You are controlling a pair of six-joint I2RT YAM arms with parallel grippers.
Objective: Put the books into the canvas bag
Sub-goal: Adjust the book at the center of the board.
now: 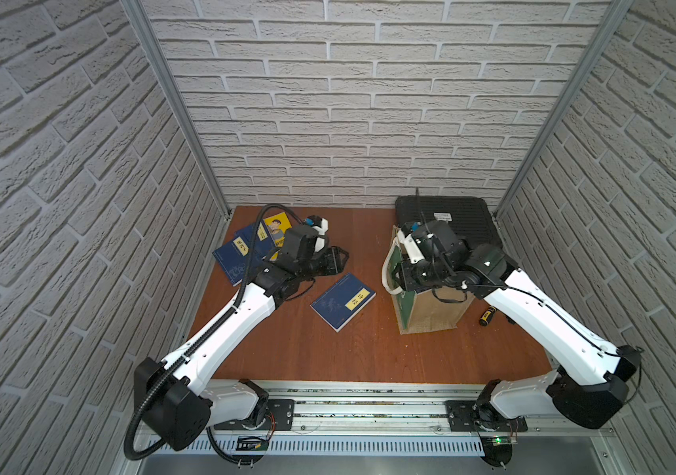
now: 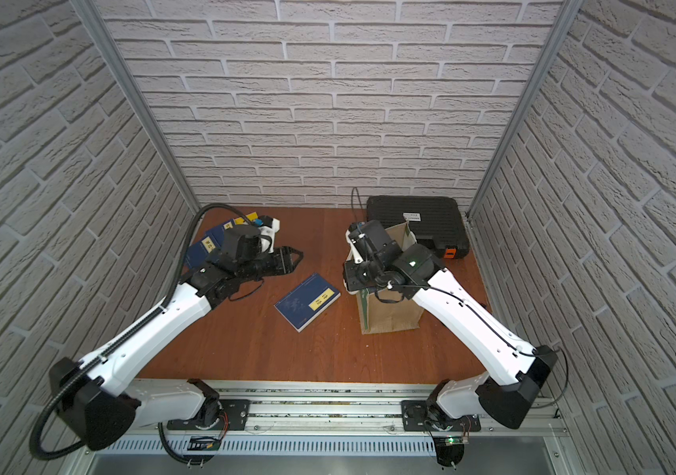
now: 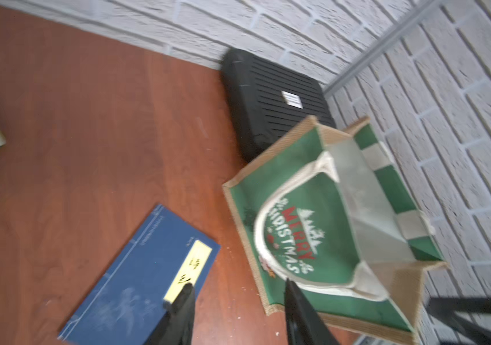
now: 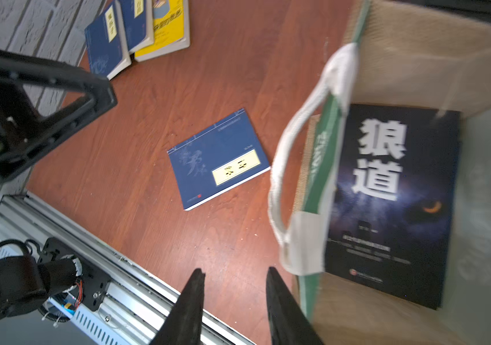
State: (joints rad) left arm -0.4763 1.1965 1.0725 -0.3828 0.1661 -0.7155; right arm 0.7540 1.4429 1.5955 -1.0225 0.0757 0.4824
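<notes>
Plainly, the navy book (image 1: 343, 302) lies beside the left hand (image 1: 341, 259).

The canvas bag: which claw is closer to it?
Right. The right claw sits at the canvas bag's top edge; the left claw hovers apart, near the loose navy book.

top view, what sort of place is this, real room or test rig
Probably a robot test cell, not a real room: brick-pattern wall panels held in aluminium posts, and the left arm and right arm bolted to a metal rail edging a wooden tabletop.
</notes>
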